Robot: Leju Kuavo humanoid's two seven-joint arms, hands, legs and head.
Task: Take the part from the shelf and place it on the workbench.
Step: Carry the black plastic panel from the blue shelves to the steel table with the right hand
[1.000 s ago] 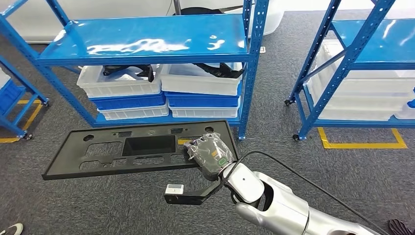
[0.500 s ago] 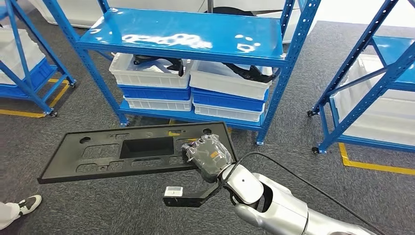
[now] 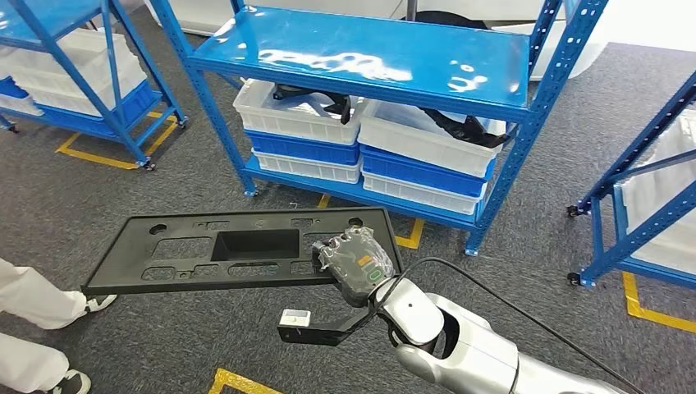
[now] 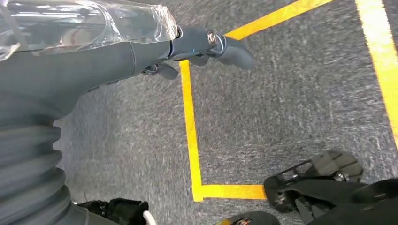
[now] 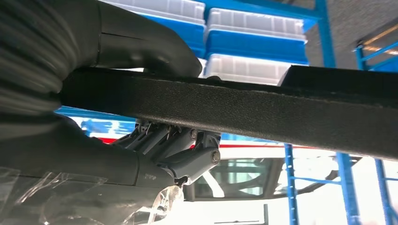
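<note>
**One hand carries the long black part away from the shelf**

One hand does the carrying. The right hand grips the black part, a long flat panel with many cut-outs, at its right end. In the right wrist view the thumb lies on one face of the panel and the darker fingers press on the opposite face, so the edge is clamped between them. This is probably why the panel can stay nearly level even though it is supported at one end only; the rest of it reaches far to the robot's left, over the grey carpet.

The part is therefore already off the blue shelf and in the air in front of the robot. The shelf stands behind it, with white and blue bins on its lower level; some dark items lie in the top bins.

The left hand hangs over the floor, next to yellow tape lines. It holds nothing, and the view shows its fingers stretched out, so it is open.

A person's legs in white trousers are at the left edge of the head view, near the free end of the panel. This looks like a risk: the long end may touch the person when the robot turns.

No workbench can be seen, so the placing step seems not yet near.
</note>
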